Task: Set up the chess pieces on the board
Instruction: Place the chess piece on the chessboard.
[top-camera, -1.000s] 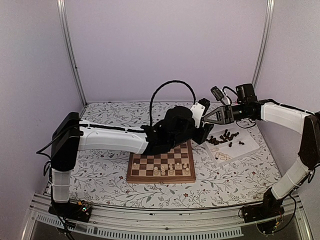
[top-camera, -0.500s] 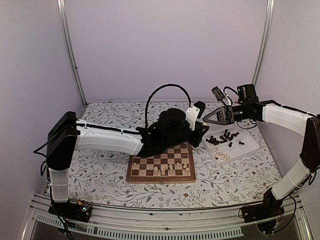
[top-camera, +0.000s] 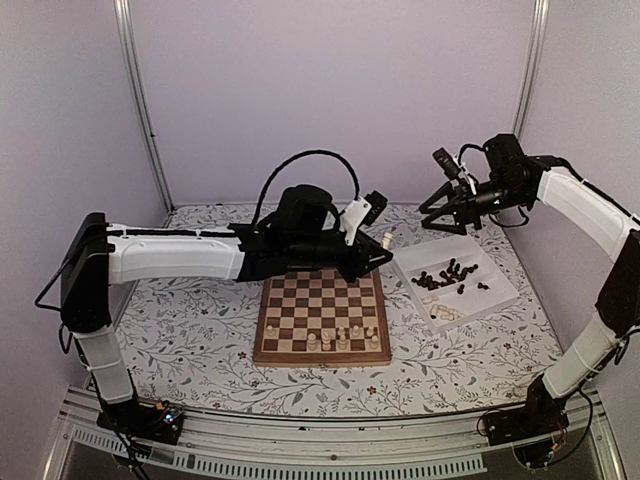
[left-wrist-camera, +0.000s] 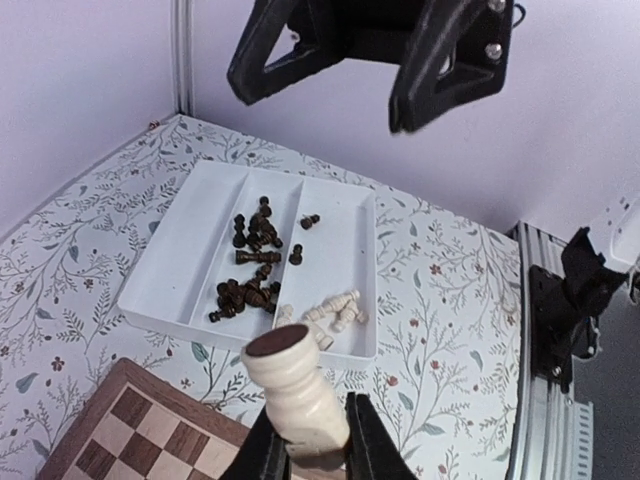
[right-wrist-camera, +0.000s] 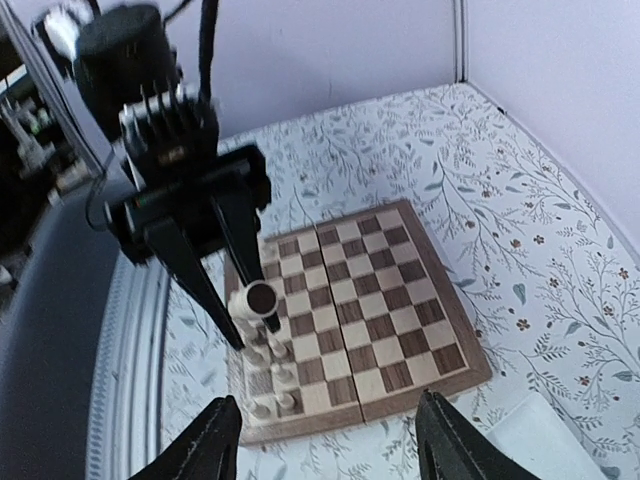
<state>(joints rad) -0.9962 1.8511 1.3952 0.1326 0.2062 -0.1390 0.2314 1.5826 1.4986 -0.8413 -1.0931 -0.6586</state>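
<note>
Handover complete | left gripper (left-wrist-camera: 305, 445) now clamps cream chess piece (left-wrist-camera: 294, 385), frame centre, above board's (top-camera: 310, 300) upper-right corner | right gripper (top-camera: 446, 208) has let go, jaws spread, raised upper right | placement follows.

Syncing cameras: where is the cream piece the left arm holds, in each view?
Top external: cream piece right of centre, just above the board's far right corner.
Left wrist: bottom centre, below the tray.
Right wrist: left of centre, against the board.
Shared landmark: the board.
</note>
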